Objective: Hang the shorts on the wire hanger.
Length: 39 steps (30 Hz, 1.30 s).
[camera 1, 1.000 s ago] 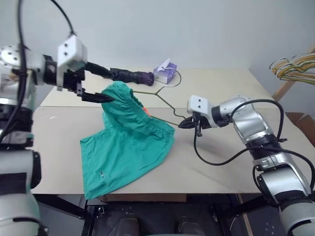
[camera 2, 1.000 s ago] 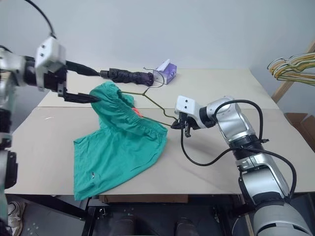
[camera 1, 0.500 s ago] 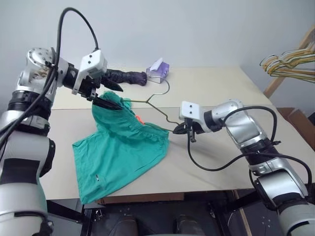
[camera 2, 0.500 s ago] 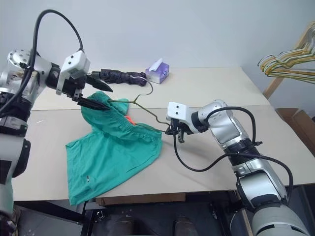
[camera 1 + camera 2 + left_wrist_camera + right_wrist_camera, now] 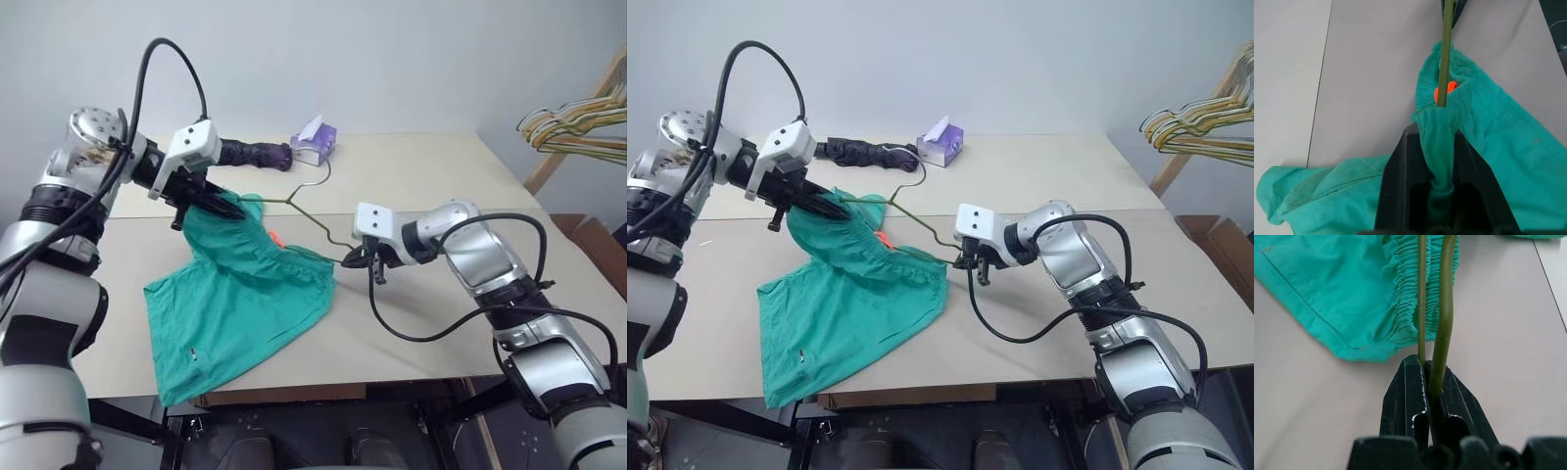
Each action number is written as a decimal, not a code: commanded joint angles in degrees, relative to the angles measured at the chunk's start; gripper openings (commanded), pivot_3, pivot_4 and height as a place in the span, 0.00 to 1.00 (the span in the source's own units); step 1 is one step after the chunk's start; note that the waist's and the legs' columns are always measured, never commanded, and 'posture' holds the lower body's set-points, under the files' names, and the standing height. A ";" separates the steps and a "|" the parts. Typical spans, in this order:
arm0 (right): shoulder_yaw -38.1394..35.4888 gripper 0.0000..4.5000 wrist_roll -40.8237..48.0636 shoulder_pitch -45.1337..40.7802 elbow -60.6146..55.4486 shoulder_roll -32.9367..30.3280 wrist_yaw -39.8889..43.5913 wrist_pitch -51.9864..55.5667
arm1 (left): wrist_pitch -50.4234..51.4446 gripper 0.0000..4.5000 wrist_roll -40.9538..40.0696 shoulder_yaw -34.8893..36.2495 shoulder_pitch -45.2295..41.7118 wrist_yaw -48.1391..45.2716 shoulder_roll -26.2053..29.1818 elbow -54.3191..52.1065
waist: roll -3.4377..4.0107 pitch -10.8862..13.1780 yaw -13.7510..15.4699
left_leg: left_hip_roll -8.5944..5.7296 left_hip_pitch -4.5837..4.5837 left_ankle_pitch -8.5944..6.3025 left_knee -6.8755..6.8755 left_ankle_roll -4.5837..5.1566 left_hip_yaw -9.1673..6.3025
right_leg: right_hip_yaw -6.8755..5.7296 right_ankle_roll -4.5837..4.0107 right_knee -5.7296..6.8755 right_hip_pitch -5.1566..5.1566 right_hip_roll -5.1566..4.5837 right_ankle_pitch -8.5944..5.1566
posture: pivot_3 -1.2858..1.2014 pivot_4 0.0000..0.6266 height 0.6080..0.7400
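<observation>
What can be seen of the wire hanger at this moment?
The wire hanger is a thin, dull olive-green metal wire with a curved hook toward the far side of the table. The right pincer is shut on one corner, holding it raised. Its lower part runs inside the gathered waistband of the teal shorts, past a small orange tag. The left pincer is shut on the waistband at the hanger's other end.

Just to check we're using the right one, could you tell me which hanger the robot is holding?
The olive-grey wire hanger on the table, clamped by the right gripper, not the coloured hangers hanging at right.
</observation>
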 commanded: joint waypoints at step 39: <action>-15.17 0.71 19.11 16.15 -5.32 18.17 -26.55 17.40 | -7.19 0.02 15.12 21.44 -2.48 -0.17 -4.06 9.07 | -0.04 -0.03 0.05 | 0.00 0.01 -0.01 0.10 0.03 -0.08 | -0.04 0.01 0.06 0.09 0.00 0.00 | 0.56 0.00 1.00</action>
